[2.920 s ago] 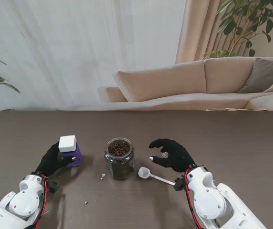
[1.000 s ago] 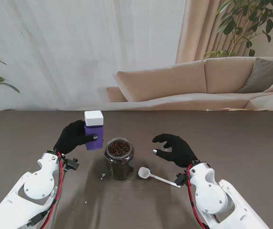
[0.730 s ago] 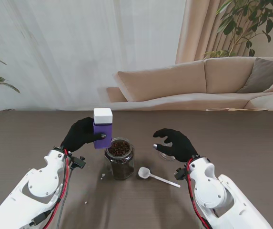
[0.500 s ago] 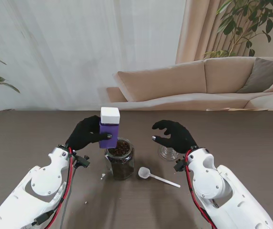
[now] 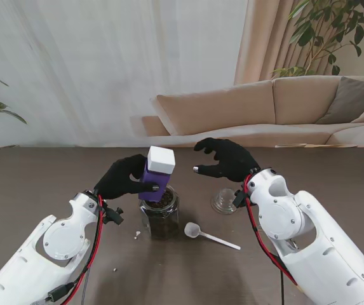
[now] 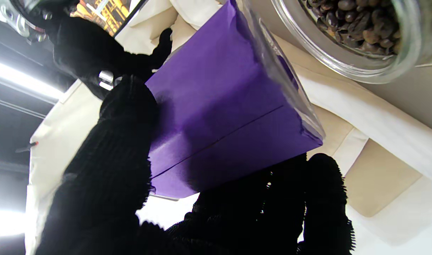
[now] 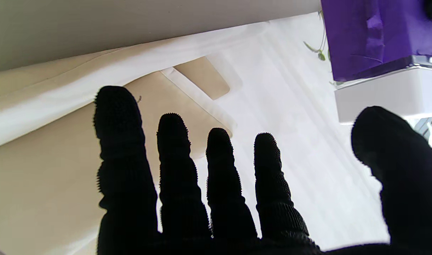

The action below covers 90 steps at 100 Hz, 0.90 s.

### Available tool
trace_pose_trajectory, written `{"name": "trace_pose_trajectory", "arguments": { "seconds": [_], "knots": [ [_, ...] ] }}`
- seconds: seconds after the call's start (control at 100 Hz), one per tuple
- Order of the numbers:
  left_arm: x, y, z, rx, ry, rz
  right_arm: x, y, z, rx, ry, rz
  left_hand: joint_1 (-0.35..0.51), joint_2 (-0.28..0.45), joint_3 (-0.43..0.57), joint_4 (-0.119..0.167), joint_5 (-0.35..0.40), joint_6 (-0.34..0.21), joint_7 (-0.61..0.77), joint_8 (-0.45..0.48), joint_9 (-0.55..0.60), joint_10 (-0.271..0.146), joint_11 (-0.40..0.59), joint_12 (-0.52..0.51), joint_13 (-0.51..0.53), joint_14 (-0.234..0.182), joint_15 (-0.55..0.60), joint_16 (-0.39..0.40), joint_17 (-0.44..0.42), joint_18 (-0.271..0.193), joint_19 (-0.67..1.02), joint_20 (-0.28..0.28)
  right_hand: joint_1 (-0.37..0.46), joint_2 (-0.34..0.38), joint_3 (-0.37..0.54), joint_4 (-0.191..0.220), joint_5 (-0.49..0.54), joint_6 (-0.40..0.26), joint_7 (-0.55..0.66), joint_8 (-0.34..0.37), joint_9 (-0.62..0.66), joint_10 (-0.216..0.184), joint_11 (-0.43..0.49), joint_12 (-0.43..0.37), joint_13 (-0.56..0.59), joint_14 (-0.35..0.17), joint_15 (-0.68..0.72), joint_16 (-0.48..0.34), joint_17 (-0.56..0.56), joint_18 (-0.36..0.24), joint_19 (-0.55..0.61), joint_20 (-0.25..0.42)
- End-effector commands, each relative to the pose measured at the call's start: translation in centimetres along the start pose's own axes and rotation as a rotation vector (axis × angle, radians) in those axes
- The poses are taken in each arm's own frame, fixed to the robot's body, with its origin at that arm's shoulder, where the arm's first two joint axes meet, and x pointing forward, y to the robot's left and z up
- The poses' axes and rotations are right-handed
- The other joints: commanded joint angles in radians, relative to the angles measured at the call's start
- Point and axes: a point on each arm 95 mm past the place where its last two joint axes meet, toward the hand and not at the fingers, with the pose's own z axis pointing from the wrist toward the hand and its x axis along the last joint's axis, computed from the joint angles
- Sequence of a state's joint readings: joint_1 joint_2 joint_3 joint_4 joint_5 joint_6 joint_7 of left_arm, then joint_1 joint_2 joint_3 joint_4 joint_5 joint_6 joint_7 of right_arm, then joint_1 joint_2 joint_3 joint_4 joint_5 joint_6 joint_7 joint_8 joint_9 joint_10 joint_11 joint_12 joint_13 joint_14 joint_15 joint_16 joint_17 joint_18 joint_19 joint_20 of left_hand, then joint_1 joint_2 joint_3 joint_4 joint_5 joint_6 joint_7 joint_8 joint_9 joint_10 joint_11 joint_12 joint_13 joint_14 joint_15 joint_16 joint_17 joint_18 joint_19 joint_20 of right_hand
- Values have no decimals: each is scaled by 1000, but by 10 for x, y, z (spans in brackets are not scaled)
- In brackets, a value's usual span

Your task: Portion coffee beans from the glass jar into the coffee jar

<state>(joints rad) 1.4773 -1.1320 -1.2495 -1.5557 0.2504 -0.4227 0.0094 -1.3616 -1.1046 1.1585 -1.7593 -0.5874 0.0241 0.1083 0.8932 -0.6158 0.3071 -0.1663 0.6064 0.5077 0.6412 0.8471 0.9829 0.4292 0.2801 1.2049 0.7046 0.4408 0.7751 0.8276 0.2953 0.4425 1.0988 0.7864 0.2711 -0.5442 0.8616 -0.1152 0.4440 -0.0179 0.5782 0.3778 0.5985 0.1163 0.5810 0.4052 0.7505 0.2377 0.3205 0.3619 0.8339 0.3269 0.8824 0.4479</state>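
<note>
Purple coffee jar held over the glass jar, lid not yet off

The left hand point(image 5: 126, 178) is clamped on the purple coffee jar point(image 5: 155, 177), tilted above the open glass jar point(image 5: 159, 213) of beans; the right hand point(image 5: 225, 159) is spread and empty beside its white lid point(image 5: 161, 159), which judged next must be removed. Counted: two jars, one scoop point(image 5: 208, 235), one glass lid point(image 5: 223, 201).

Your path down to the glass jar point(image 5: 159, 216) is blocked by the purple coffee jar point(image 5: 154, 178) above it; scoop point(image 5: 201, 232) and glass lid point(image 5: 223, 201) crowd the counter point(image 5: 321, 184) on its right
</note>
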Motion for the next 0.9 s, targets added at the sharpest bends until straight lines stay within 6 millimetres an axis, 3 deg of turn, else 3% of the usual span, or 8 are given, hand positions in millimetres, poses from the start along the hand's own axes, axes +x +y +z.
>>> {"name": "trace_pose_trajectory", "arguments": {
  "seconds": [0.0,0.11,0.25,0.59,0.84,0.89],
  "knots": [
    [5,1,2,-16,25,9,16,18,3,-10,44,-24,259,165,216,79,25,-26,476,53,53,-93,105,47,20,17,28,13,2,-47,54,29,-25,26,-76,15,-51,6,-11,-20,-46,-14,1,8,17,-14,15,21,-477,-3,51,39],
    [7,1,2,-23,36,21,30,25,4,11,74,-40,258,164,218,78,27,-26,478,52,54,-92,104,47,20,18,27,13,3,-48,54,30,-34,59,-176,28,-67,5,-18,-28,-60,-20,13,22,16,-20,40,39,-476,-9,57,56],
    [7,1,0,-24,48,29,48,30,4,38,107,-51,257,164,220,77,26,-26,479,51,54,-93,104,48,21,18,27,14,4,-49,54,31,-68,60,-228,38,-79,2,-37,-35,-82,-23,29,43,17,-26,86,67,-473,-19,69,73],
    [15,-5,-3,-10,74,41,79,32,17,127,119,-197,252,165,221,75,28,-31,481,49,56,-94,104,47,23,17,26,15,3,-49,54,32,-162,12,-149,29,-94,1,-83,-42,-145,-31,196,212,48,-67,421,229,-442,-50,150,135],
    [16,-6,-5,-17,85,50,82,27,25,134,117,-288,249,162,225,75,34,-34,482,46,61,-96,104,44,24,15,24,14,4,-52,54,33,-111,-10,-146,29,-59,3,-60,-33,-116,-29,225,236,85,-74,477,236,-415,-48,168,132],
    [16,-6,-6,-20,85,49,82,26,26,130,122,-291,248,162,225,74,34,-33,480,44,61,-96,103,44,24,15,24,14,4,-53,53,33,-61,-2,-175,32,-35,-18,-32,-23,-101,-28,224,236,96,-75,480,229,-407,-47,179,125]
  ]
}}
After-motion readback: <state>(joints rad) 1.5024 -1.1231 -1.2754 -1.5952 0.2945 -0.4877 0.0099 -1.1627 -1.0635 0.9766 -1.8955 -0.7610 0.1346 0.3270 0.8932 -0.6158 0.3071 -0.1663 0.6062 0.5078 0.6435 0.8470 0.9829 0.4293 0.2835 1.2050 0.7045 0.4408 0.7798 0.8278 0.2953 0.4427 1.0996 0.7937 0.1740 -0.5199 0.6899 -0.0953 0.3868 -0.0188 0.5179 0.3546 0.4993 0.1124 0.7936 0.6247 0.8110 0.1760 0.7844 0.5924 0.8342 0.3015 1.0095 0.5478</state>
